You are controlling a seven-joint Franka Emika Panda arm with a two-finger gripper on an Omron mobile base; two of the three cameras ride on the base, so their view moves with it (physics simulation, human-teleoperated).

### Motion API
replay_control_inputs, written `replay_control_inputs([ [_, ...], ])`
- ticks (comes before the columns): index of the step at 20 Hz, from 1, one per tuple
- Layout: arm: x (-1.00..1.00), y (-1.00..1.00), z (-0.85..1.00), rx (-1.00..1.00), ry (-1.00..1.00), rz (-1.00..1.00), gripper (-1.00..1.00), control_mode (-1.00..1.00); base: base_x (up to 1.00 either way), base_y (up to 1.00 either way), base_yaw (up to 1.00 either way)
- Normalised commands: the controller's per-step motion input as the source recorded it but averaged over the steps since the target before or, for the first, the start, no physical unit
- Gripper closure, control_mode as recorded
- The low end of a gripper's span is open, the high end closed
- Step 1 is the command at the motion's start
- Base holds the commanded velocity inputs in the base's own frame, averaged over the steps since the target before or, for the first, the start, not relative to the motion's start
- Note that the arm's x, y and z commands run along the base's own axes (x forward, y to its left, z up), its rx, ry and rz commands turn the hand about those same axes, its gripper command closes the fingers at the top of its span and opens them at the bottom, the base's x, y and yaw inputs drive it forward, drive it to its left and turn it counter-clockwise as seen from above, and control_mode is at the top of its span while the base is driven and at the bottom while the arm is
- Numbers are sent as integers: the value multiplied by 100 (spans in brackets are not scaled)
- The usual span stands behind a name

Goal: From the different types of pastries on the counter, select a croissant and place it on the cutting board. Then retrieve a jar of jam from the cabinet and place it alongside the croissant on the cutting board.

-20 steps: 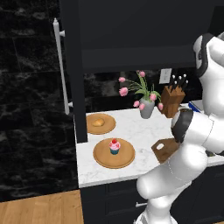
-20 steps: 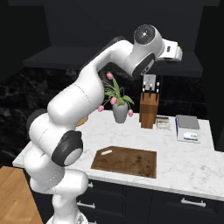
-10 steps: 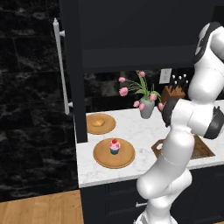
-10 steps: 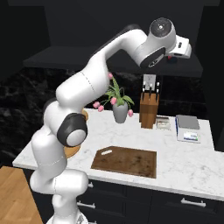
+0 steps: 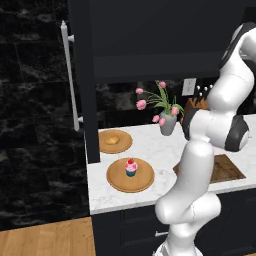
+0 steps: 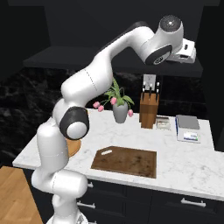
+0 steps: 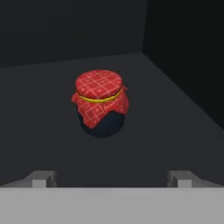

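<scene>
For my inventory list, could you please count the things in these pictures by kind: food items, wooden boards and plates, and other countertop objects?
Food: 3 (croissant, cupcake, jar of jam)
Wooden boards and plates: 3 (cutting board, two round plates)
Other countertop objects: 4 (flower vase, knife block, scale, small flat box)
Total: 10

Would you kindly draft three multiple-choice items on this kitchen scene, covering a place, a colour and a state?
1. Where does the croissant lie?
A. on a round plate
B. on the cutting board
C. in the cabinet

2. What colour is the cloth cover on the jar of jam?
A. green
B. red
C. white

3. How is the gripper?
A. shut on the jar
B. shut, empty
C. open, short of the jar

Answers: 1 A, it rests on the far plate; 2 B, red patterned cloth; 3 C, fingertips stand wide apart.
</scene>
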Motion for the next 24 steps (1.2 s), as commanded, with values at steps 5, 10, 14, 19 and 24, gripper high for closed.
replay_control_inputs([
  [5, 12, 5, 0, 1, 1, 0, -100, -100, 0, 0, 0],
  [10, 32, 23, 11, -2, 0, -4, -100, -100, 0, 0, 0],
  [14, 1, 8, -3, 0, 0, 0, -100, -100, 0, 0, 0],
  [19, 34, -3, -5, 0, 0, 1, -100, -100, 0, 0, 0],
  [24, 53, -1, 0, 0, 0, 0, -100, -100, 0, 0, 0],
])
